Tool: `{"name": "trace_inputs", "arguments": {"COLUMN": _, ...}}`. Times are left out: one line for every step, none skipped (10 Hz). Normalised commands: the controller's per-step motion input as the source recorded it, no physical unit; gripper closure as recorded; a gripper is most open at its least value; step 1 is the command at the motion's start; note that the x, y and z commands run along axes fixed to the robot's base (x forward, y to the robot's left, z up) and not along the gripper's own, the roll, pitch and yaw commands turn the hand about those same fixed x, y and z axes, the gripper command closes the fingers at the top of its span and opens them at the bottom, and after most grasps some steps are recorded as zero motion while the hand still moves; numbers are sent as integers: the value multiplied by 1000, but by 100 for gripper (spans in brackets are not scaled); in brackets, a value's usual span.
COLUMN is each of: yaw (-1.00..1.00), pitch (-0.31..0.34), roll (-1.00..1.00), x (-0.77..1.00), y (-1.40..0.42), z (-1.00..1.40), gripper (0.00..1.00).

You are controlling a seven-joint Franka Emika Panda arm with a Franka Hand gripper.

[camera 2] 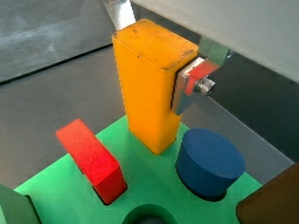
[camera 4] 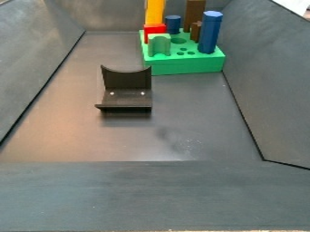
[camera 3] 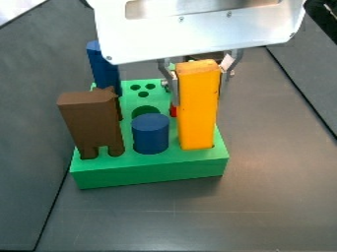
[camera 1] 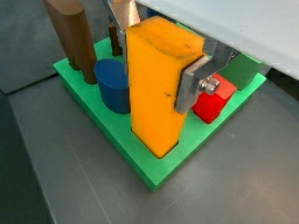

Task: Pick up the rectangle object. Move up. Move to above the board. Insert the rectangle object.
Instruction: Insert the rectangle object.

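The rectangle object (camera 1: 158, 87) is a tall yellow-orange block standing upright at a corner of the green board (camera 1: 128, 162). Its lower end sits in the board's top; how deep cannot be told. It also shows in the wrist view (camera 2: 146, 87) and in both side views (camera 3: 198, 103) (camera 4: 155, 11). My gripper (camera 3: 198, 69) is above the board, with its silver fingers (camera 1: 193, 83) pressed on opposite faces of the block's upper part. The gripper (camera 2: 152, 48) is shut on the block. The board also shows in the side views (camera 3: 145, 167) (camera 4: 182, 62).
On the board stand a short blue cylinder (camera 3: 150, 131), a brown two-legged block (camera 3: 90, 123), a red cube (camera 2: 91, 157) and a tall blue hexagonal prism (camera 3: 99, 64). The dark fixture (camera 4: 123, 88) stands on the grey floor in front of the board. Sloped grey walls surround the floor.
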Motion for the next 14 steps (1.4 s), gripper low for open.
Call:
{"name": "trace_inputs", "arguments": {"yaw": 269, "pitch": -74, "roll": 316, "x": -440, "y": 134, "z": -771, "gripper": 100}}
{"name": "trace_inputs", "arguments": {"yaw": 223, "pitch": -107, "roll": 267, "x": -494, "y": 320, "z": -840, "gripper": 100}}
{"name": "trace_inputs", "arguments": {"yaw": 163, "pitch": -101, "roll": 273, "x": -449, "y": 400, "z": -820, "gripper": 100}}
{"name": "trace_inputs", "arguments": {"yaw": 177, "pitch": -56, "roll": 307, "x": -523, "y": 509, "z": -766, "gripper": 100}}
{"name": "trace_inputs", "arguments": {"yaw": 126, "pitch": -83, "roll": 270, "x": -403, "y": 269, "z": -826, "gripper": 100}}
{"name": "trace_inputs", "arguments": {"yaw": 86, "pitch": -26, "roll": 79, "x": 520, "y": -411, "z": -914, "gripper": 100}}
{"name": "trace_inputs", "arguments": {"yaw": 0, "pitch": -87, "roll": 0, "x": 529, "y": -637, "z": -831, "gripper": 100}}
{"name": "trace_inputs", "arguments": {"yaw": 0, "pitch": -134, "roll": 0, "x": 437, "y": -720, "z": -797, "gripper": 100}}
{"name": "trace_inputs", "arguments": {"yaw": -97, "pitch": -179, "roll": -43, "x": 409, "y": -629, "z": -777, "gripper": 100}}
{"name": "trace_inputs", "arguments": {"yaw": -134, "pitch": -227, "roll": -39, "x": 391, "y": -609, "z": -783, "gripper": 100}}
{"name": "trace_inputs", "arguments": {"yaw": -137, "pitch": -201, "roll": -61, "x": 431, "y": -574, "z": -714, "gripper": 100}}
{"name": "trace_inputs", "arguments": {"yaw": -209, "pitch": -181, "roll": -47, "x": 371, "y": -551, "z": -709, "gripper": 100}}
{"name": "trace_inputs", "arguments": {"yaw": -260, "pitch": -93, "roll": -51, "x": 274, "y": -240, "z": -554, "gripper": 100}}
{"name": "trace_inputs", "arguments": {"yaw": 29, "pitch": 0, "roll": 0, "x": 0, "y": -17, "z": -29, "gripper": 100}}
